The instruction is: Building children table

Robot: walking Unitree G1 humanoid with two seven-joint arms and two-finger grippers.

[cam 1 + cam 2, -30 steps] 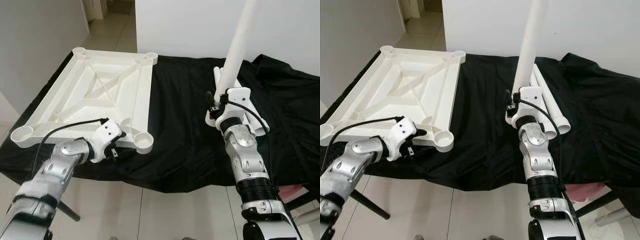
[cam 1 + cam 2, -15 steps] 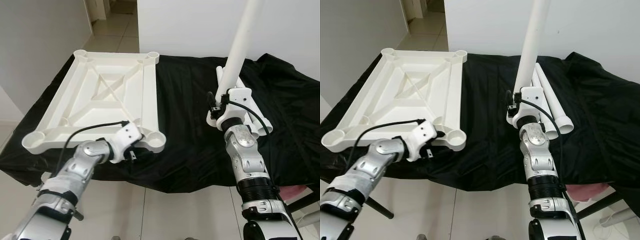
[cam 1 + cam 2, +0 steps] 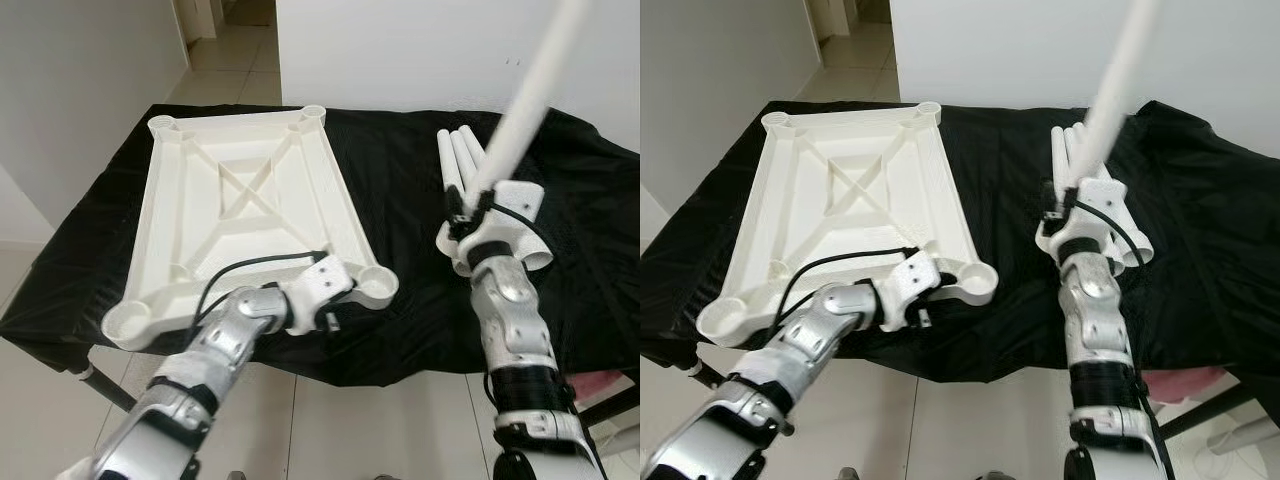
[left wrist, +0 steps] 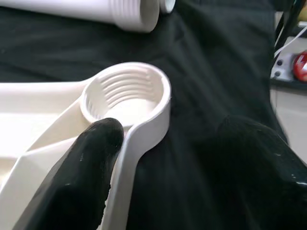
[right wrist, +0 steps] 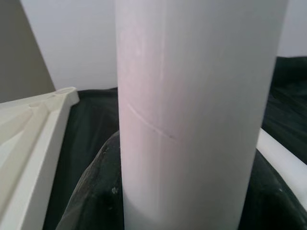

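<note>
Here the white tabletop panel (image 3: pixel 250 215) lies underside up on the black-draped table's (image 3: pixel 400 190) left half. The left gripper (image 4: pixel 158 177) hooks a finger inside its near edge beside the threaded corner socket (image 4: pixel 125 98), pulling it round to the right. The right gripper (image 3: pixel 470 212) grasps a table leg (image 3: pixel 525 95) upright, ready for a socket. Spare legs (image 3: pixel 462 155) lie behind it, clear of the path.

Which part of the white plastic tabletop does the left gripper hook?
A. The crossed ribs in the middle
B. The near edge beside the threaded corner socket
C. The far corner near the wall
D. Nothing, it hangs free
B: the left gripper hooks a finger inside the near rim of the upside-down white plastic tabletop, right beside the threaded corner socket.
</note>
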